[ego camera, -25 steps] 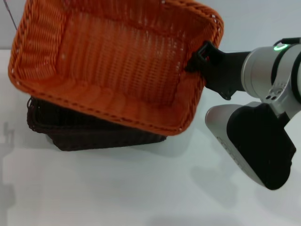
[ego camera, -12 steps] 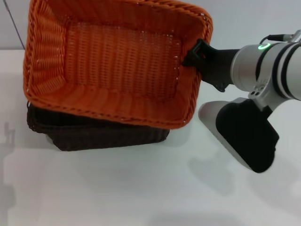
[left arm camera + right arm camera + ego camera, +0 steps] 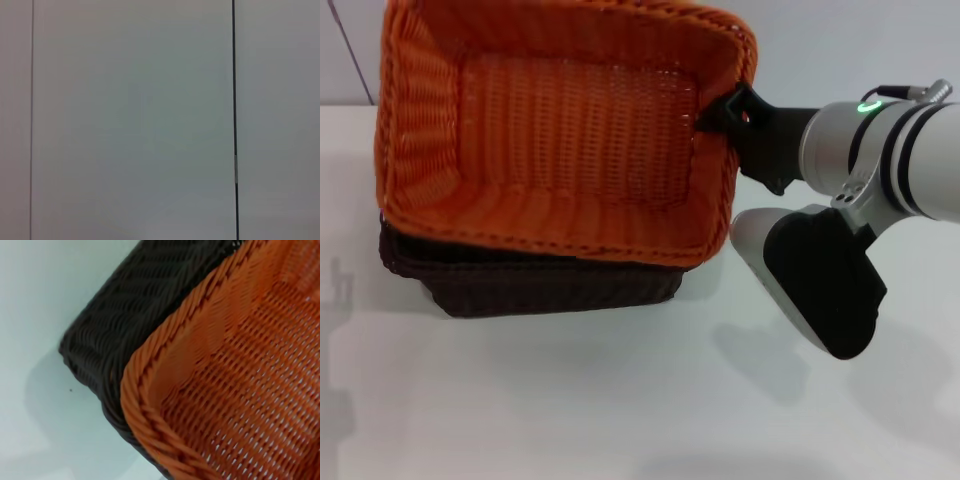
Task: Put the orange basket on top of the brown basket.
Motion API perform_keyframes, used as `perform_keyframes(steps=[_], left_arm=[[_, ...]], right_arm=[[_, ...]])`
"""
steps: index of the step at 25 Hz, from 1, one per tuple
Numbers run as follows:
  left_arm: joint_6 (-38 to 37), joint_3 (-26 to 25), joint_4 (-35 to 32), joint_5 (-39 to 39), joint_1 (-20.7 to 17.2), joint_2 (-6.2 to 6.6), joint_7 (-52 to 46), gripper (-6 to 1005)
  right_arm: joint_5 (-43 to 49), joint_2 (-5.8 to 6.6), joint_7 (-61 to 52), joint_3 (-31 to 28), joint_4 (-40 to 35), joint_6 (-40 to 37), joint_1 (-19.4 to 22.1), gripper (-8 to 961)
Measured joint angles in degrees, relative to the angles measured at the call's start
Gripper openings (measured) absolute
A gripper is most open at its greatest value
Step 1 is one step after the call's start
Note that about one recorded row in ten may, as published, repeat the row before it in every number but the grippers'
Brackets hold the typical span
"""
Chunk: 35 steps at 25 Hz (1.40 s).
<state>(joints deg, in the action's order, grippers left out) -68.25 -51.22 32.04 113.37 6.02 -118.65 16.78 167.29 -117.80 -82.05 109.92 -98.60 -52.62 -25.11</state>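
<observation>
The orange basket (image 3: 570, 140) hangs tilted towards my head camera right over the brown basket (image 3: 550, 285), covering nearly all of it; whether the two touch I cannot tell. My right gripper (image 3: 732, 112) is shut on the orange basket's right rim, coming in from the right. The right wrist view shows the orange basket's braided rim (image 3: 150, 415) directly above the brown basket's corner (image 3: 100, 360). My left gripper is out of view, and its wrist camera sees only a blank wall.
The brown basket is on a white table (image 3: 620, 400) at its back left. The right arm's white and black links (image 3: 820, 280) stretch over the table's right side. A grey wall (image 3: 840, 40) rises behind.
The orange basket has levelled out a little, shifted slightly and come down closer onto the brown basket. The right arm moved left and down with it.
</observation>
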Motion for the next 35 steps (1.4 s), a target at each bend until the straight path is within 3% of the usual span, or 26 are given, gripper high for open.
perform_keyframes(steps=[10, 17, 20, 25, 26, 27, 28, 30, 31, 32, 33, 35], left_arm=[[0.2, 0.1, 0.0, 0.2, 0.3, 0.08, 0.1, 726], [0.3, 0.1, 0.0, 0.3, 0.4, 0.25, 0.2, 726], [0.3, 0.1, -0.1, 0.4, 0.3, 0.29, 0.3, 726], [0.3, 0.1, -0.1, 0.5, 0.0, 0.27, 0.5, 726], [0.1, 0.1, -0.2, 0.4, -0.1, 0.24, 0.5, 726], [0.1, 0.1, -0.2, 0.4, -0.1, 0.24, 0.5, 726], [-0.1, 0.1, -0.2, 0.3, -0.3, 0.20, 0.5, 726], [-0.5, -0.1, -0.1, 0.3, -0.9, 0.22, 0.1, 726], [-0.7, -0.3, -0.1, 0.2, -1.1, 0.23, 0.0, 726], [-0.7, -0.3, -0.1, 0.2, -1.1, 0.23, 0.0, 726], [-0.7, -0.3, -0.1, 0.2, -1.1, 0.23, 0.0, 726], [-0.7, -0.3, -0.1, 0.2, -1.1, 0.23, 0.0, 726]], right_arm=[[0.0, 0.18, -2.2, 2.6, -3.3, -1.4, 3.1, 494], [0.0, -0.31, -2.6, 6.3, -12.8, -5.5, 10.4, 652], [0.0, -0.54, -2.7, 8.8, -14.6, -6.6, 12.3, 652], [-0.3, -0.93, -8.6, 18.7, -17.1, -6.5, 15.7, 652], [-0.3, -1.01, -11.3, 20.7, -16.9, -5.1, 15.8, 652], [-0.4, -1.19, -18.6, 22.8, -14.6, 1.4, 15.8, 652], [-0.4, -1.19, -18.6, 22.8, -14.6, 1.4, 15.8, 652], [-0.3, -1.45, -27.6, 22.4, -10.5, 11.5, 15.9, 652], [-0.3, -1.57, -33.1, 21.4, -8.2, 18.1, 16.1, 652], [-0.4, -1.68, -44.6, 17.7, -4.0, 29.9, 17.5, 652], [-0.4, -1.68, -44.6, 17.7, -4.0, 29.9, 17.5, 652], [-1.5, -1.71, -55.9, 12.5, -1.2, 40.6, 20.7, 652]])
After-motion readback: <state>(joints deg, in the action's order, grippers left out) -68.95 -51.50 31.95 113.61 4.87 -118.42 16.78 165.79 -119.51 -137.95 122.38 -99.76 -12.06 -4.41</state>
